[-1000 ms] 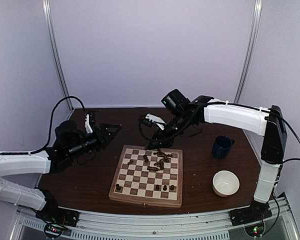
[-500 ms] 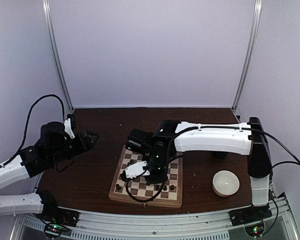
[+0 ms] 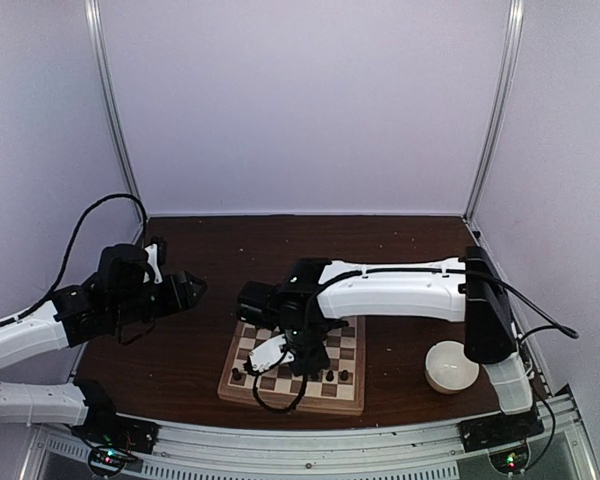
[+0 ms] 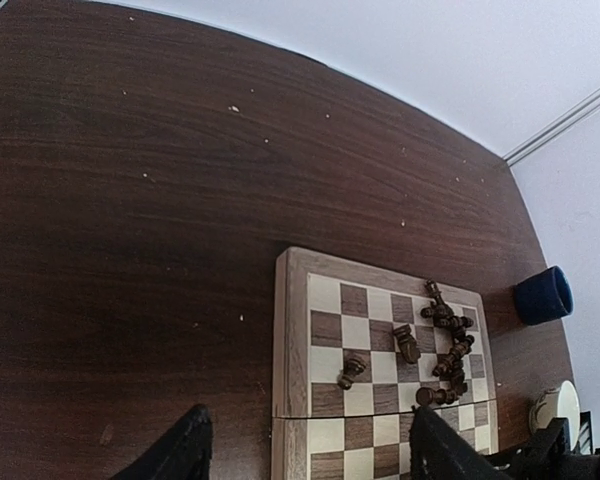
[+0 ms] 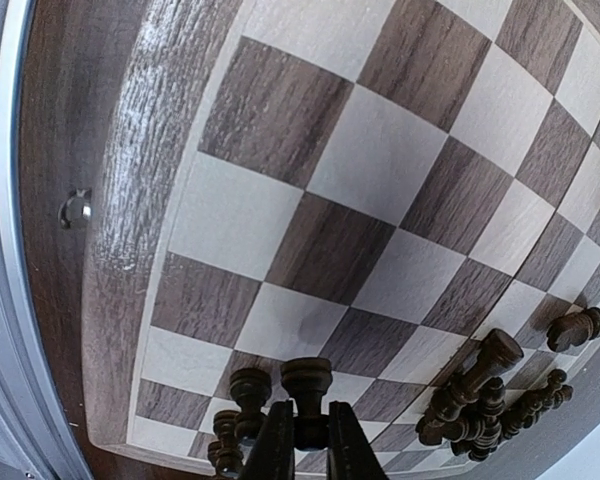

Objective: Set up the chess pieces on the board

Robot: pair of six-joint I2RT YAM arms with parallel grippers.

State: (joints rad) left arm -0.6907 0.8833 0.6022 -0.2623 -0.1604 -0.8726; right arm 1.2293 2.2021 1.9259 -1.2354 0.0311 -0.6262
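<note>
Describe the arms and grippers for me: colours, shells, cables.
The left arm and right arm have white shells with black joints and wrists. A loose black cable trails from the left; another runs along the right. The left gripper and right gripper are black-fingered.

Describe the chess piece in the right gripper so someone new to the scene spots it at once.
On the checkered board, look toward its near-right corner. The chess piece is the dark round-topped one pinched in the right gripper; its two neighbours stand free.

Top external: high, looks down on whole table (image 3: 195, 352). Left wrist: oblique, farther, board (image 4: 292, 330) lower right. Right wrist: close over same board.
</note>
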